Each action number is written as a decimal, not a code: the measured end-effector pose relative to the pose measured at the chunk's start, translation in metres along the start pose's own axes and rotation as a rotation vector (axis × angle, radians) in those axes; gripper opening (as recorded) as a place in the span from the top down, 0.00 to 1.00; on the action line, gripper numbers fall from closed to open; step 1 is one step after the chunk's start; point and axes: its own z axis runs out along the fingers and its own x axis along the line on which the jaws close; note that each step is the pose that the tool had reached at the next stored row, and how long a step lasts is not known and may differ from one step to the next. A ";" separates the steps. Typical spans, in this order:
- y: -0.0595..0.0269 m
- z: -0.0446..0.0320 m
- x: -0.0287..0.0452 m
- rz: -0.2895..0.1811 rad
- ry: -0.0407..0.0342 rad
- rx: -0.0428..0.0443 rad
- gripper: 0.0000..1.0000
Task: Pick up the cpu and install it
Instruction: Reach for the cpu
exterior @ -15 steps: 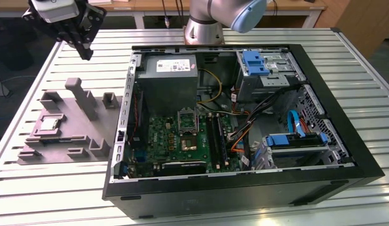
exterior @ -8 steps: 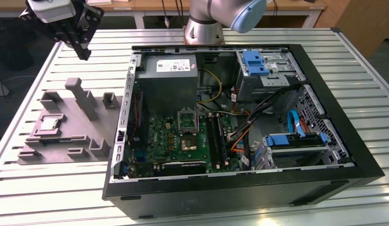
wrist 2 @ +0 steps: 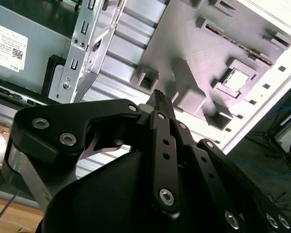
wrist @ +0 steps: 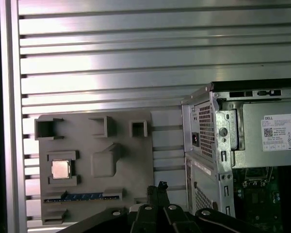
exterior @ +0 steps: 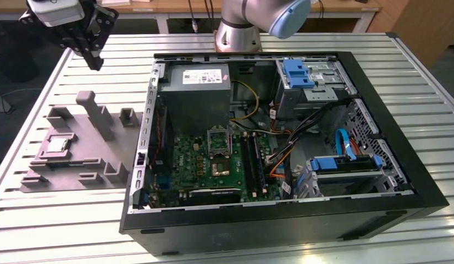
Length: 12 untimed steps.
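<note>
One small cpu (wrist: 61, 169) is our concern here. It lies flat in a square pocket of the grey moulded tray (wrist: 131, 160), which rests on the slatted metal table (wrist: 136, 48) just beside the open computer case (exterior: 271, 225). We judge the chip light and rigid but fragile. Its underside should not be touched or scraped, so we would take it by two opposite edges and keep it level. The smooth lid probably gives little grip, and the pocket walls leave scant room around it. It shows as a thin square with a pale silver-beige metal top, brighter than the tray around it. The gripper (exterior: 95, 65) hangs over the table beyond the tray's far end, well apart from the chip, its fingers pressed together with nothing between them. The black socket (exterior: 218, 142) sits on the green motherboard (exterior: 205, 165) inside the case; we cannot tell whether its frame is raised.
</note>
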 end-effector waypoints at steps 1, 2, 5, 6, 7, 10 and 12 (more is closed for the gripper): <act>0.0000 0.0000 0.0006 0.000 0.0000 0.0000 0.89; -0.0001 0.0000 0.0012 0.000 0.0000 0.0000 0.89; -0.0002 -0.0001 0.0030 0.000 0.0000 0.0000 0.89; -0.0003 -0.0001 0.0036 0.000 0.0000 0.0000 0.89; -0.0003 -0.0001 0.0042 0.000 0.0000 0.0000 0.89; -0.0005 -0.0002 0.0060 0.000 0.0000 0.0000 0.89; -0.0006 -0.0001 0.0077 0.000 0.0000 0.0000 0.89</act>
